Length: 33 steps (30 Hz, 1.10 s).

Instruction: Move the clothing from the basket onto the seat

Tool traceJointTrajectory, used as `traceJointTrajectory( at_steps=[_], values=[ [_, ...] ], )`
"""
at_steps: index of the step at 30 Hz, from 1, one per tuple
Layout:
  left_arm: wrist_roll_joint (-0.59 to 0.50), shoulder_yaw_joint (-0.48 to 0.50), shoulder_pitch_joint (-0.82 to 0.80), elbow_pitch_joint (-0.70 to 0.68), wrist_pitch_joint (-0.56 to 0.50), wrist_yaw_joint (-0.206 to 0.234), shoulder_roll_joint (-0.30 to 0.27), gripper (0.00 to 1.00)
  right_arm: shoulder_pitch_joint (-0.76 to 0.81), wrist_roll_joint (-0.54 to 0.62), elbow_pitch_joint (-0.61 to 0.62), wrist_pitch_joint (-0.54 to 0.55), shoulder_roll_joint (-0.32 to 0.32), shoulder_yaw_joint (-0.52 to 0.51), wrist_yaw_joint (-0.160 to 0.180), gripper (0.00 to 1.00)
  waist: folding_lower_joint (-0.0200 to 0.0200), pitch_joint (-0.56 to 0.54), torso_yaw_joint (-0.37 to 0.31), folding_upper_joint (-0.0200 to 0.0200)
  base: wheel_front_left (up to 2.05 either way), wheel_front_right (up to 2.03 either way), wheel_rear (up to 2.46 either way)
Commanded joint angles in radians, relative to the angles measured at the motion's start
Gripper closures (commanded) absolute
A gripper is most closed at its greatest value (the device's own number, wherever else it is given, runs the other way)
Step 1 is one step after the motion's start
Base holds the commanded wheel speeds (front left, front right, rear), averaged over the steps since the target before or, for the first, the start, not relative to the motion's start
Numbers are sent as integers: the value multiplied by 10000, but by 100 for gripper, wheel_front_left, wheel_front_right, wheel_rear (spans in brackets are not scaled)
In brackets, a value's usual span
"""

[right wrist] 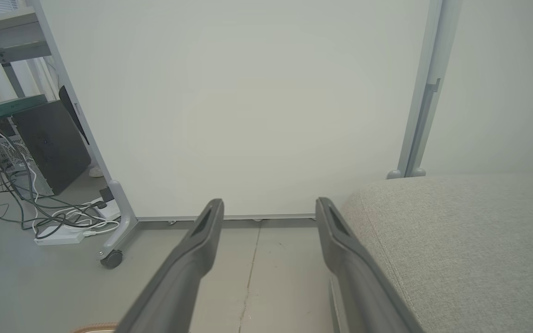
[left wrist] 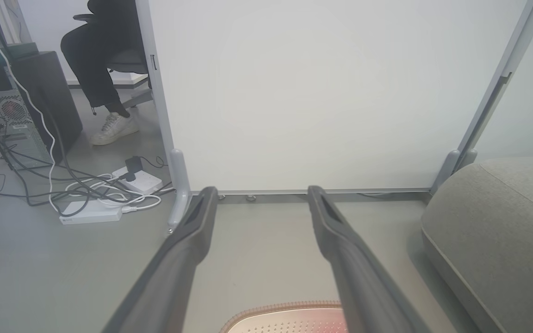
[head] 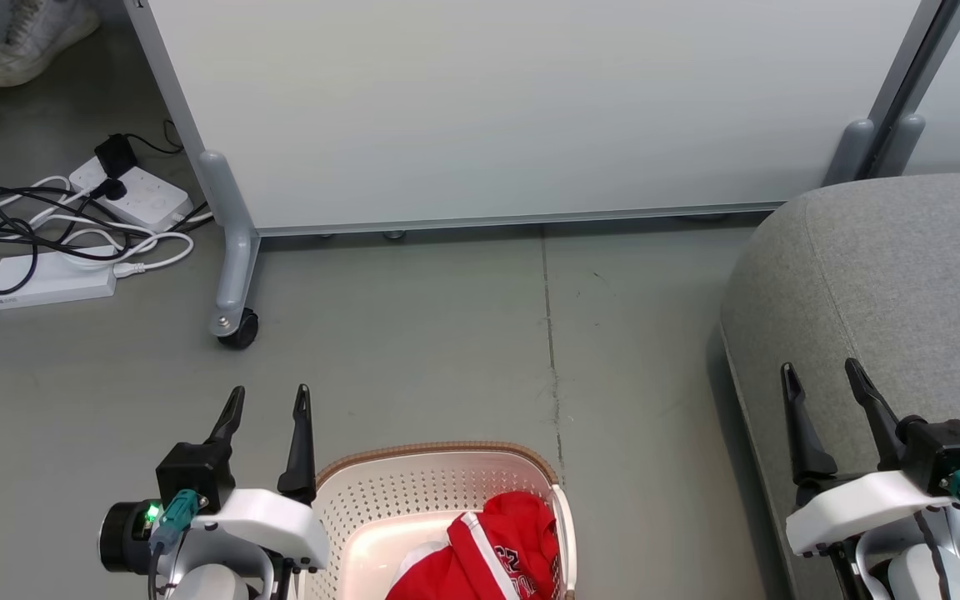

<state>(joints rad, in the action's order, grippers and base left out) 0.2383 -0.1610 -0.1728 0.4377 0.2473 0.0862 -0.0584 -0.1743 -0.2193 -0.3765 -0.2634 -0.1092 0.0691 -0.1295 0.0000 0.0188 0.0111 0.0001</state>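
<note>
Operator: Clothing (head: 488,550) first, from the head camera. Where is it?

Robot: Heaped in the basket (head: 413,492), toward its right wall, at the bottom of that view. A white stripe and part of a navy print show on the red. My left jaws hang just beside the basket's far left corner, apart and empty. My right jaws are apart too, over the near edge of the seat (head: 888,267), which stands to the basket's right with a strip of floor (head: 647,375) between.

Operator: Left wrist?

Robot: Both fingers (left wrist: 188,249) are spread wide with nothing between them but floor. The basket's brown rim peeks in at the bottom, and the seat lies to the right.

Operator: Right wrist?

Robot: Same spread, nothing held. One finger lies over the seat's rounded edge.

Operator: How will the load handle?

Robot: Soft, light and limp, I'd judge. It will sag and trail, so I'd pinch the highest bunched fold near the stripe, taking several layers at once. Then I'd lift well clear of the rim before carrying it across.
</note>
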Motion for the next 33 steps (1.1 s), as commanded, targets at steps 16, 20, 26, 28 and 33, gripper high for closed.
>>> traceJointTrajectory(
  at_steps=[16,20,26,28,33],
  values=[
    [-277,-325,-873,-392,98,280,-116,0,-398,291,373,78,-158,-66,-21,0,0,679,-11,-1,0,0,0],
    [-414,-750,-1502,-209,68,186,-61,0,-721,385,853,237,-323,-57,-21,0,0,1488,-118,-1,0,0,0],
    [-299,-1661,-2548,728,32,116,39,0,-1302,396,1624,392,-511,-61,-21,0,0,3052,-406,-1,0,0,0],
    [-136,-2045,-2900,1202,23,57,51,0,-1486,401,1819,412,-561,-68,-21,0,0,3544,-526,-1,0,0,0],
    [611,-3302,-3735,2513,-227,-127,54,0,-1959,361,2201,357,-626,75,-19,0,0,4675,-908,-1,0,0,0]
  ],
)
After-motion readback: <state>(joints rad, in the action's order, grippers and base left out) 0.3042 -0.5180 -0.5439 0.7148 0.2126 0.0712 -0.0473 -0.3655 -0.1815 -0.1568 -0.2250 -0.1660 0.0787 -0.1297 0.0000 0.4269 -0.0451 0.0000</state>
